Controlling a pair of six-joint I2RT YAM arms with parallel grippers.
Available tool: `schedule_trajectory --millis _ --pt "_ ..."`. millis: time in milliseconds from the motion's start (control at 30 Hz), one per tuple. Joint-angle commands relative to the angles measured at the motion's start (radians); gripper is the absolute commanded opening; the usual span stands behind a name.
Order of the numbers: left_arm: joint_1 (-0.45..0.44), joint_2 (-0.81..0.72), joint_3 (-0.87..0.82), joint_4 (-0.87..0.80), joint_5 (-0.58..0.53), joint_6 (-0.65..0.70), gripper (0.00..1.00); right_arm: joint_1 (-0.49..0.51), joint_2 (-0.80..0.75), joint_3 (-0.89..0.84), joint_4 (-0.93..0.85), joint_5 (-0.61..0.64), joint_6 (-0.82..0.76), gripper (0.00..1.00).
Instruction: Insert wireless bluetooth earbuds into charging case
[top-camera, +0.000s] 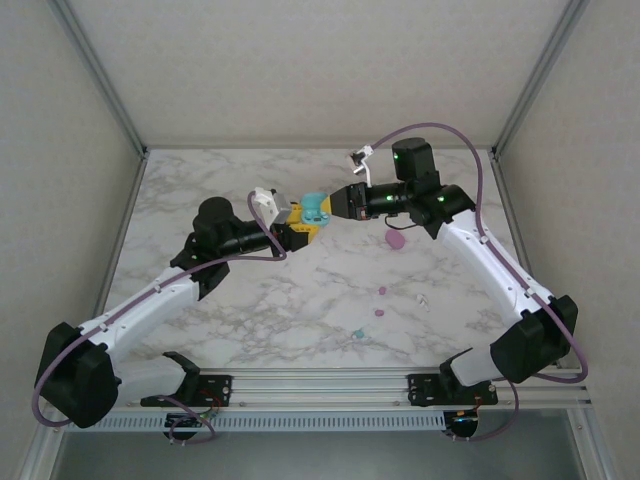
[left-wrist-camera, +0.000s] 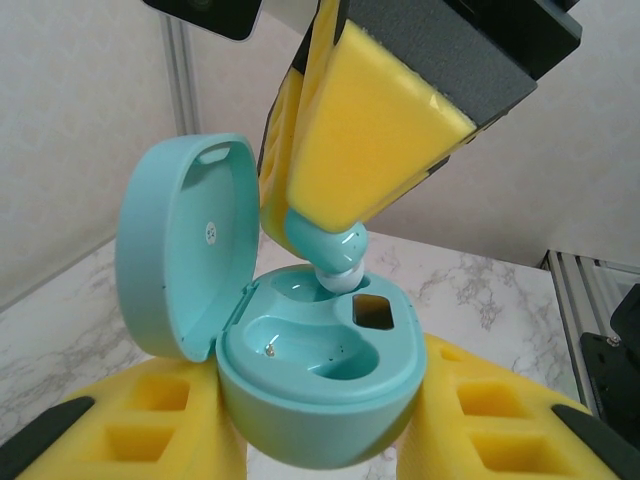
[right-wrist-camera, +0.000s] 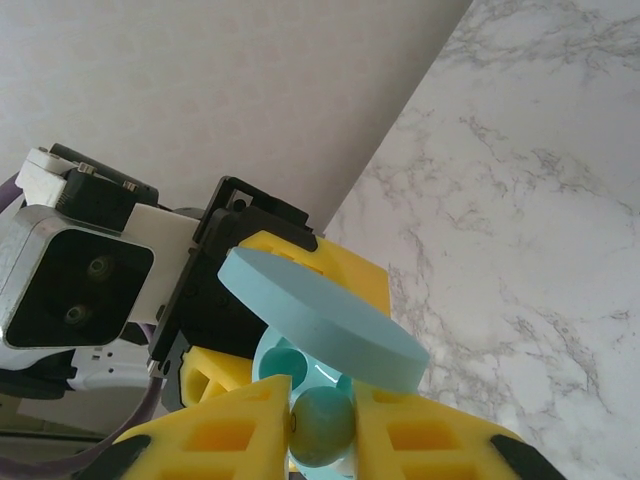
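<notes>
Left fingers (left-wrist-camera: 140, 425) clamped on the base of an open teal case (left-wrist-camera: 320, 385); case held off the tabletop (top-camera: 250, 290), mid-scene and a little toward the far side; lid (left-wrist-camera: 180, 255) hinged back, standing on the left in the left wrist view. Right fingers (left-wrist-camera: 375, 115) reach in from the right, pressed together on a teal bud (left-wrist-camera: 325, 243); bud's white tip dips into the far socket, body above the rim; near socket bare, a small metal pin showing. Right of centre on the tabletop: pink case (top-camera: 395, 240) just beside the right arm; nearer the bases, pink buds (top-camera: 382, 291), white bud (top-camera: 423, 300), loose teal bud (top-camera: 358, 334), all apart.
</notes>
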Motion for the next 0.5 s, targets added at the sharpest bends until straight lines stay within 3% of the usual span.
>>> schedule_trajectory --millis 0,467 --pt "-0.018 -0.004 0.036 0.056 0.034 -0.013 0.2 0.015 -0.004 0.002 -0.011 0.022 -0.032 0.23" --pt "-0.019 -0.005 0.03 0.075 0.025 -0.033 0.2 0.027 -0.008 0.034 -0.079 0.1 -0.075 0.34"
